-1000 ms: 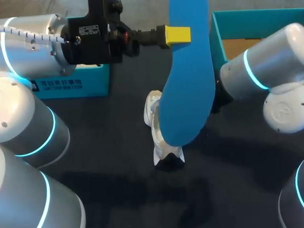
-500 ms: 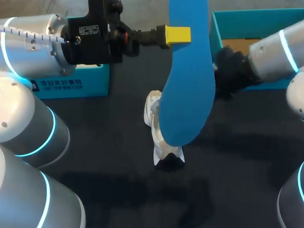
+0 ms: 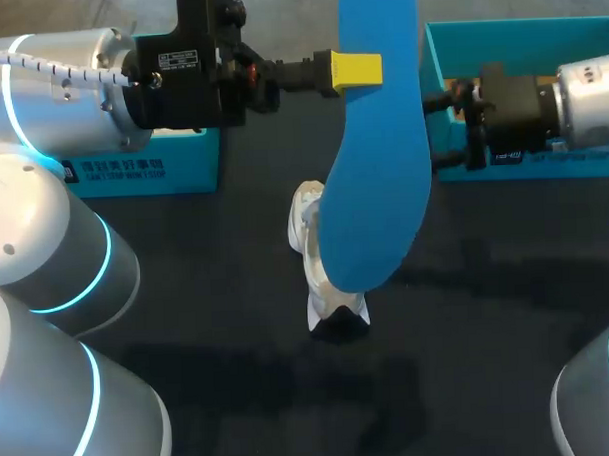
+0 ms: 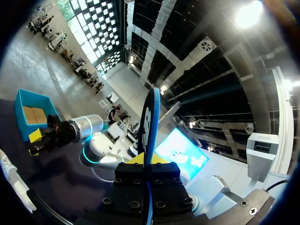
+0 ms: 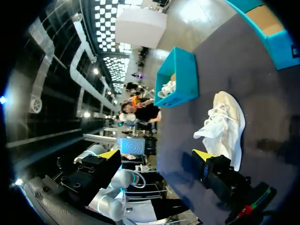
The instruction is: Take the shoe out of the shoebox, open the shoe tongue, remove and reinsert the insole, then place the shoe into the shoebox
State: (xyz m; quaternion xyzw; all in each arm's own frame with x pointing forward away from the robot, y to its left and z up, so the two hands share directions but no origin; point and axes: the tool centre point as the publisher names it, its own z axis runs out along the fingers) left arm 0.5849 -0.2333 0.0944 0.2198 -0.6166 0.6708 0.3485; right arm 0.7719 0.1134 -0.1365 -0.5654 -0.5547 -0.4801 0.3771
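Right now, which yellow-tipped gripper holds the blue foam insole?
The left gripper, clamped on the blue foam insole; the right gripper is open and empty.

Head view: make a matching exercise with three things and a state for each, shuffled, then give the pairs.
Things:
1. blue insole
2. white shoe
3. right gripper

States:
A. open, by the right-hand teal shoebox
B. lying on the dark table
C. held off the table between the left gripper's fingers

Pairs: 1-C, 2-B, 3-A.
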